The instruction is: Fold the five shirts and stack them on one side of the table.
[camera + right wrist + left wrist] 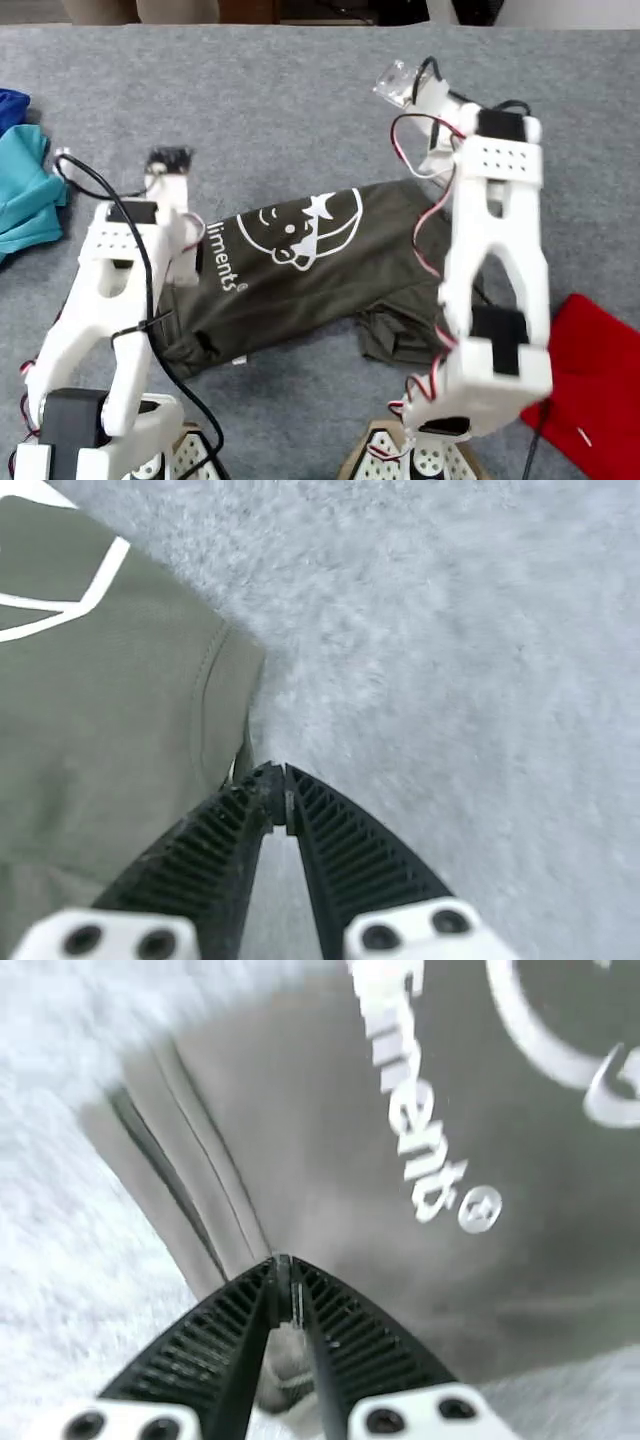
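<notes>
Fingers [225,1345] of the left gripper [283,1275] were closed tip to tip over the stitched hem of the olive shirt [330,275], with none of the cloth between them; further left, at the table's [300,100] edge, lay a bunched teal shirt [25,195], well apart from the arms. The olive shirt lay flat in the middle with its white print up, its long axis running across the table from the near left up toward the far right, so that each arm had one end of it; the left arm was nearer the hem end, the right arm nearer the far corner. At that corner the right gripper [277,785] was likewise drawn narrow, its fingers [340,850] meeting in the air by the seamed edge, and holding no cloth; a red shirt [600,380] lay beside the right arm's base.
</notes>
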Robot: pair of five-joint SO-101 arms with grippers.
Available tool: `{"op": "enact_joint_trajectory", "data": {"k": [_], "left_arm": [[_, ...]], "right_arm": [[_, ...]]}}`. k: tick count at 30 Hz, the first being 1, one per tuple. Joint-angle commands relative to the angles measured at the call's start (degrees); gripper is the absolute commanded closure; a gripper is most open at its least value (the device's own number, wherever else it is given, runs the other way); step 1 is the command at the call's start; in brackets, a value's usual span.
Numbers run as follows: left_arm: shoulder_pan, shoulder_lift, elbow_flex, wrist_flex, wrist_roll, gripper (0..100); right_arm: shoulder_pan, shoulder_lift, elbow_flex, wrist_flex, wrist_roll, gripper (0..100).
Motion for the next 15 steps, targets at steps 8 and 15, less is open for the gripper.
{"op": "enact_joint_trajectory", "data": {"k": [8,15], "left_arm": [[-11.52,-0.22,-4.75,-16.35,13.36,98],[-15.82,-0.22,7.47,-33.67,16.18,98]], "right_arm": [[2.33,-31.69,9.19,14.77,10.90,99.0],[2.51,-51.65,33.45,18.37,18.55,97.2]]}}
